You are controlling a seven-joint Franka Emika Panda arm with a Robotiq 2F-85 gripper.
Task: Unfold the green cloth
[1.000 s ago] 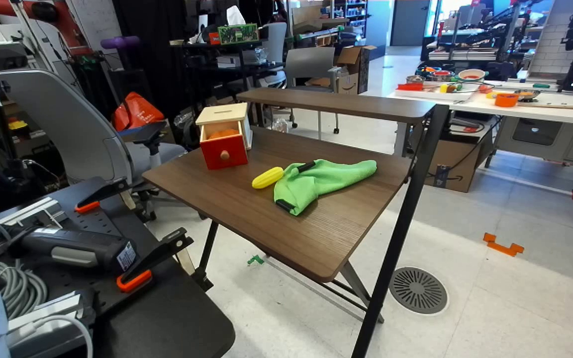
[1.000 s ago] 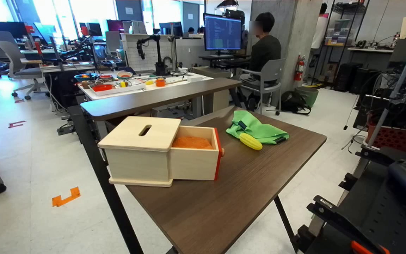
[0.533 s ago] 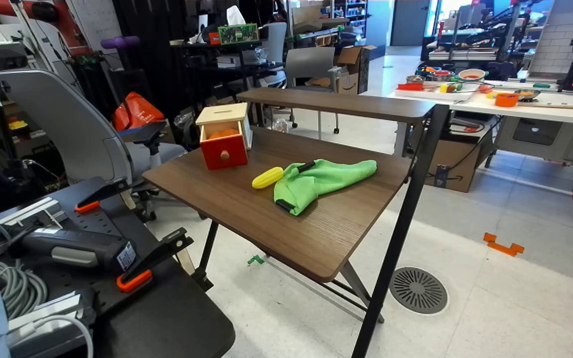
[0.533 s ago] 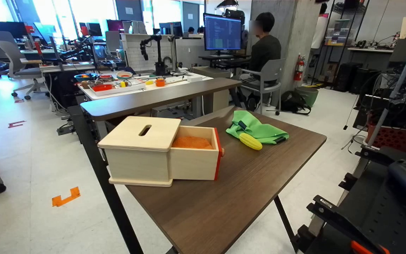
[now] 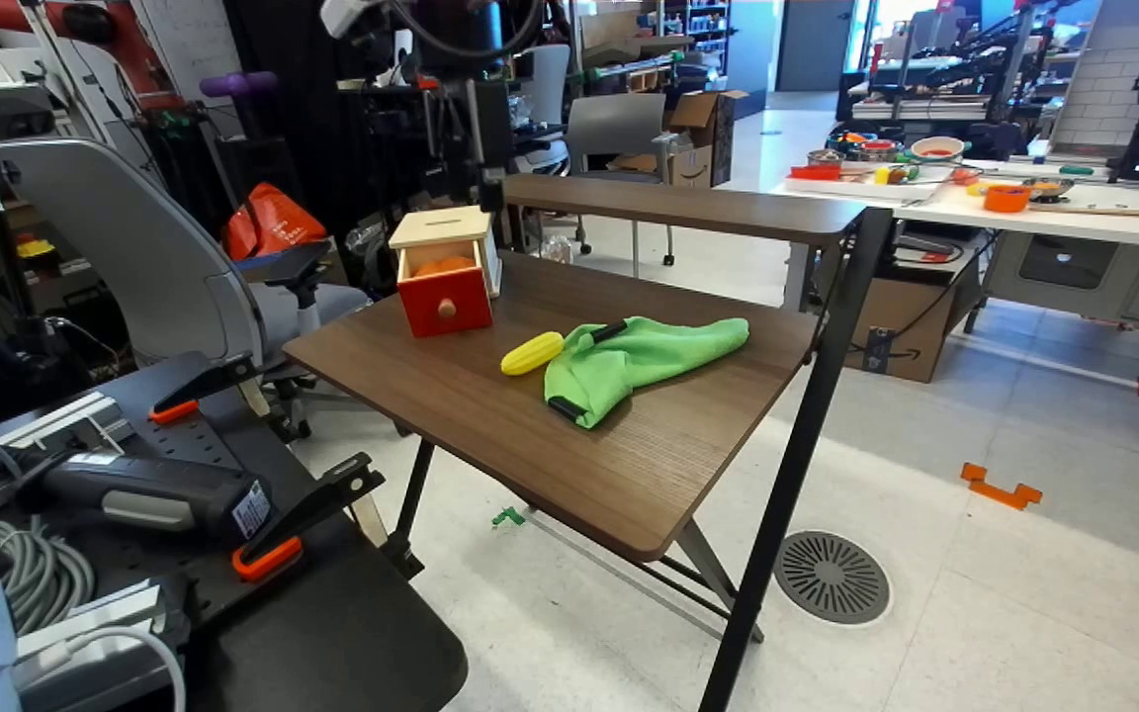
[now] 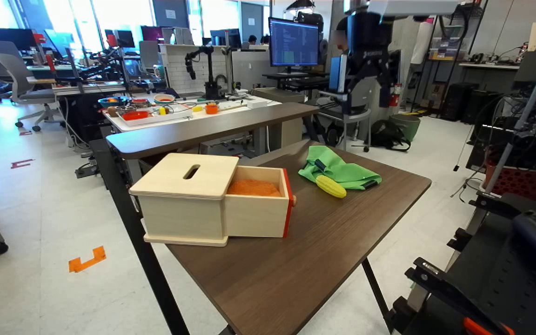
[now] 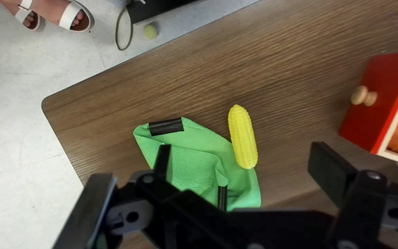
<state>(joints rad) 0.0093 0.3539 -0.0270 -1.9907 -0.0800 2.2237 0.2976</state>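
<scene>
Right against green cloth [image 7: 193, 166], 1 yellow corncob [image 7: 243, 138], open drawer [image 6: 257, 215] nearby

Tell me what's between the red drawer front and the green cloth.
A yellow corn cob lies there, nearer the green cloth, as an exterior view shows.

Jaws hide part of a green cloth [image 7: 195, 166] in the wrist view; edges crop a red drawer [image 7: 387, 103], right, and 2 sandaled feet [image 7: 50, 10], top.

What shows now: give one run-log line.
Green fabric cloth: crumpled on brown wood-grain table | yellow ridged corn cob: at cloth edge | black end effector: open, clear of cloth | unfolding: not done
</scene>
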